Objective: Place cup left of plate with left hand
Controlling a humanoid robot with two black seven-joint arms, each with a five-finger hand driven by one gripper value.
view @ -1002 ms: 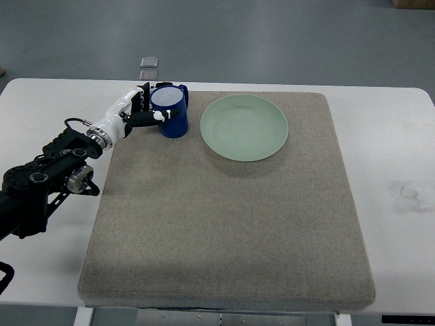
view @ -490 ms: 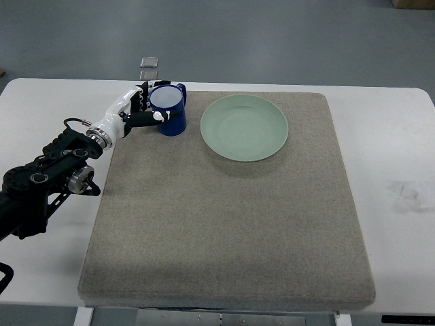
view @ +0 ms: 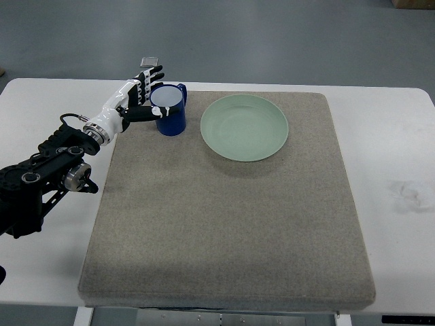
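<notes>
Standing upright in the upper left of the frame, the cup (view: 170,113) sits left of the plate (view: 245,127); the left hand (view: 141,97) has let go, fingers spread beside it.

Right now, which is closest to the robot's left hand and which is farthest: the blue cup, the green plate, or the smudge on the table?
1. Blue cup, right at the left hand.
2. Green plate, right of the cup.
3. Smudge, far right on the table.
</notes>
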